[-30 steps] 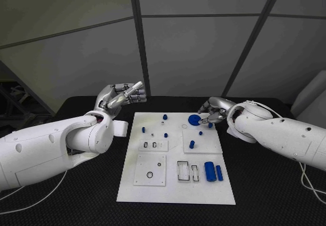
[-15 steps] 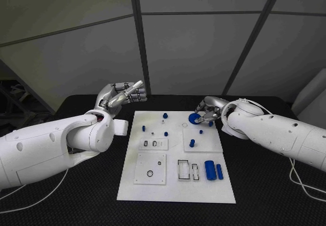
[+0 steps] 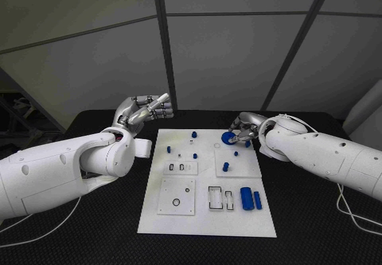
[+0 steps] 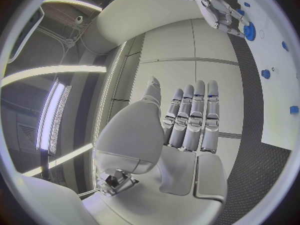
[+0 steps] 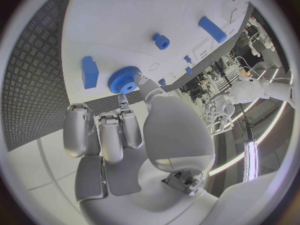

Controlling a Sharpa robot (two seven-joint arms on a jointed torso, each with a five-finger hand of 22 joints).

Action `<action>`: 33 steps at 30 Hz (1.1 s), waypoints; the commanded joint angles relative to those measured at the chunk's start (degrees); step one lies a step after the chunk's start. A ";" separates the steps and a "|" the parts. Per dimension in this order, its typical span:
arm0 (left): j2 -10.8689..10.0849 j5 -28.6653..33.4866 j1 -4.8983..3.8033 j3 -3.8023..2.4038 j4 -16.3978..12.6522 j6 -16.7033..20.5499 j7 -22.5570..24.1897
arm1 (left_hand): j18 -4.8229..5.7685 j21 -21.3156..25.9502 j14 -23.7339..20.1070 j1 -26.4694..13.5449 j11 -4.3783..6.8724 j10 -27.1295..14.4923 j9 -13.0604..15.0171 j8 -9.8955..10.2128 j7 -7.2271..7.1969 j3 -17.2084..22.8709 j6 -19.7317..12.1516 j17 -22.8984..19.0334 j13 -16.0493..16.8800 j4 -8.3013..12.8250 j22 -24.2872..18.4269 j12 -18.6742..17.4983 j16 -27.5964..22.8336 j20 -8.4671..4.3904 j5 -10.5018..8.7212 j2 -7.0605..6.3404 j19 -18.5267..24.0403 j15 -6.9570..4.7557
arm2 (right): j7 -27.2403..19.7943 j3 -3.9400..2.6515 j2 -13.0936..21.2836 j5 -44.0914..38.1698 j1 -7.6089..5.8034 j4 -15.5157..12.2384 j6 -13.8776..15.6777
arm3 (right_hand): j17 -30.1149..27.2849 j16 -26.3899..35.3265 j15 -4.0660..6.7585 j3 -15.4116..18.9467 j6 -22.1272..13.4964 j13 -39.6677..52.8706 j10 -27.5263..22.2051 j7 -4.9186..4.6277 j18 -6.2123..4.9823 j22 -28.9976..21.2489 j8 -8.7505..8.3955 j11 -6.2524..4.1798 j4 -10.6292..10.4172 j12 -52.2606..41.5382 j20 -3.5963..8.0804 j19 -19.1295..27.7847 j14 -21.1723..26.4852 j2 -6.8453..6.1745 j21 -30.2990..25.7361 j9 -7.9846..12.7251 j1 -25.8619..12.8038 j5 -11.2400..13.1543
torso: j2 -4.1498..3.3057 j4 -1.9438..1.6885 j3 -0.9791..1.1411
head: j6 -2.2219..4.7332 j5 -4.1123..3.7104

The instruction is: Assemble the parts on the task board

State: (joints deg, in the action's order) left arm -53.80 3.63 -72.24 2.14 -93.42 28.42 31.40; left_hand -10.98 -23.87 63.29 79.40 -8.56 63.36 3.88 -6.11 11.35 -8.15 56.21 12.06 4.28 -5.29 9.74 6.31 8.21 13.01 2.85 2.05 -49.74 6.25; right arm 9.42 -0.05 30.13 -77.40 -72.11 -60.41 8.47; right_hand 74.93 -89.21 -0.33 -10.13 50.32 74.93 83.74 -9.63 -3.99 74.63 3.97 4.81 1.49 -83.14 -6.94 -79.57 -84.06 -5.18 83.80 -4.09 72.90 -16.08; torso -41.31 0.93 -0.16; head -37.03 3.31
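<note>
The white task board lies in the middle of the black table. My right hand hovers over the board's far right corner and pinches a blue gear between thumb and fingers; the gear rests on the board beside a blue block. My left hand is raised left of the board's far edge, fingers stretched out, holding nothing. The left wrist view shows its straight fingers, and farther off the right hand with the gear.
Two blue cylinders lie near the board's right edge, beside rectangular slots. Several small blue pegs stand on the far half. A round hole sits in the near left plate. Black table surrounds the board.
The right hand has shifted slightly left and down to the gear. The left hand has hardly moved.
</note>
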 commanded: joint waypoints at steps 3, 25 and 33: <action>0.10 -0.23 -0.09 -0.06 -0.01 -0.85 -0.26 | 0.55 -0.19 -0.01 0.10 -0.18 -0.18 -0.07 0.25 0.35 -0.27 0.01 0.08 -0.07 0.14 -0.08 -0.27 -0.37 -0.14 0.04 0.51 -0.16 0.22 | 0.53 -0.03 -0.35 -0.28 -0.12 0.43 -2.29 | 13.51 -0.25 -0.44 0.25 -0.33 6.96 0.33 -0.12 0.96 0.17 0.16 0.06 -0.04 -0.34 -0.15 -0.48 -5.61 0.57 0.40 -0.09 0.18 -0.29 | -0.02 0.02 0.03 | -0.10 -0.09; 0.23 -0.23 -0.08 -0.06 0.03 -0.78 -0.66 | 0.55 -0.19 0.01 0.12 -0.27 -0.37 -0.09 0.39 0.44 -0.30 -0.08 0.14 -0.14 0.18 -0.10 -0.49 -0.42 -0.12 0.04 0.71 -0.14 0.26 | -0.50 -0.02 -0.41 -5.61 -0.09 -0.12 3.29 | 14.59 -0.63 0.15 -3.77 7.73 9.79 2.23 0.83 1.32 2.29 4.42 -0.75 1.62 -2.61 0.26 -1.68 -5.83 4.24 1.24 -1.74 4.75 -0.36 | -0.02 0.09 0.05 | -0.34 0.00; 0.16 -0.23 -0.07 -0.06 0.00 -0.82 -0.76 | 0.55 -0.19 0.02 0.13 -0.29 -0.43 -0.10 0.44 0.47 -0.30 -0.11 0.16 -0.16 0.20 -0.10 -0.56 -0.43 -0.11 0.04 0.80 -0.14 0.27 | -1.53 -0.02 0.19 -7.01 -0.07 -2.26 7.90 | 14.88 -0.73 0.25 -3.95 8.00 9.96 2.37 0.92 1.41 2.72 4.43 -0.85 1.62 -2.75 0.36 -1.96 -5.90 4.05 1.41 -1.78 4.54 -0.55 | -0.01 0.01 0.05 | -0.27 -0.16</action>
State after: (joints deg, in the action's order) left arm -53.65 3.63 -72.23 2.14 -93.36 28.25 30.63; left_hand -10.98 -23.87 63.29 79.70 -8.65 63.27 3.85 -5.94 11.38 -8.23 56.18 12.14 4.17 -5.21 9.71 6.03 7.98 13.01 2.85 2.35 -49.74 6.25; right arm 9.01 -0.03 30.26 -82.48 -72.05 -62.21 12.26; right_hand 74.91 -89.73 -0.41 -13.82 56.05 74.93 84.15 -9.62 -3.08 74.92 7.48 4.39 3.07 -85.56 -6.54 -81.22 -84.15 -1.48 84.88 -4.95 77.70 -16.30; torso -41.35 0.98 -0.10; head -37.31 3.25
